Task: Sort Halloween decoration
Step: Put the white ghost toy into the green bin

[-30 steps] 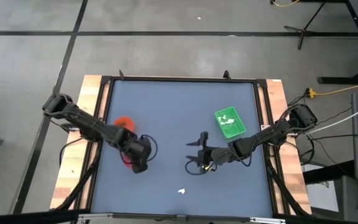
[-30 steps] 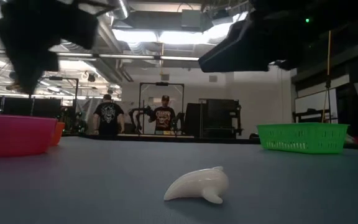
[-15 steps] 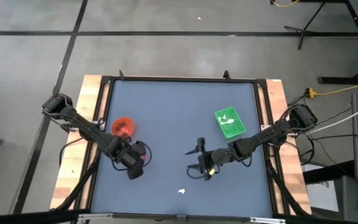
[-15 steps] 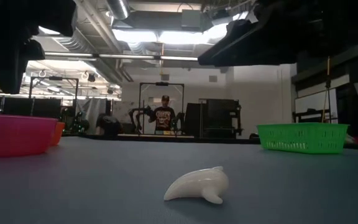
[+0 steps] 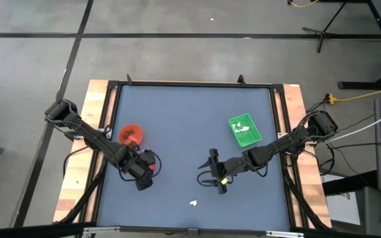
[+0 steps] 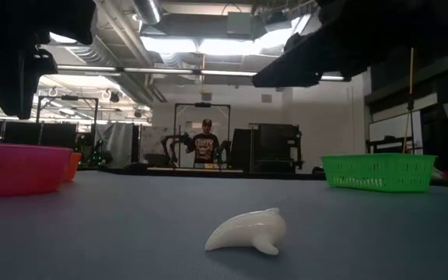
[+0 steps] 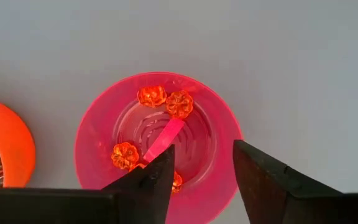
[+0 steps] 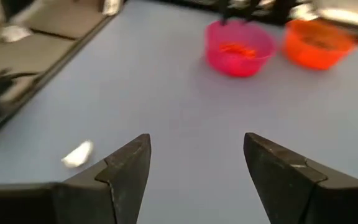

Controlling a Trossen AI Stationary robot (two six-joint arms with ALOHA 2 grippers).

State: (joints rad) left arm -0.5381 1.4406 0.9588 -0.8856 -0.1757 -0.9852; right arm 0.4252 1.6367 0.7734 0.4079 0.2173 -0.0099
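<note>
Seen from overhead, a blue-grey table (image 5: pixel 190 119) fills the centre of the frame, with a dark arm reaching in from each side. The left gripper (image 5: pixel 144 173) hangs at lower left, directly above a pink bowl (image 7: pixel 157 146); its fingers (image 7: pixel 145 183) stand moderately apart and hold nothing. Its wrist camera shows several small orange pumpkin pieces (image 7: pixel 166 100) lying inside that bowl. An orange bowl (image 5: pixel 131 134) sits just beside it, holding a few dark pieces. The right gripper (image 5: pixel 217 172) hovers right of centre, jaws spread wide and empty. A green square tray (image 5: pixel 245 131) sits at centre right with white pieces in it.

One white ghost-like piece (image 5: pixel 193 203) lies alone on the table near the bottom edge, well apart from every container. The table-level view shows it in the foreground, curved and resting on its side.

The likely remaining step is to collect this white piece. It is small, curved and low, so closing fingers could push it sideways or pinch only its tip, letting it slip out on the way to the tray. It also lies close to the table's near edge.
</note>
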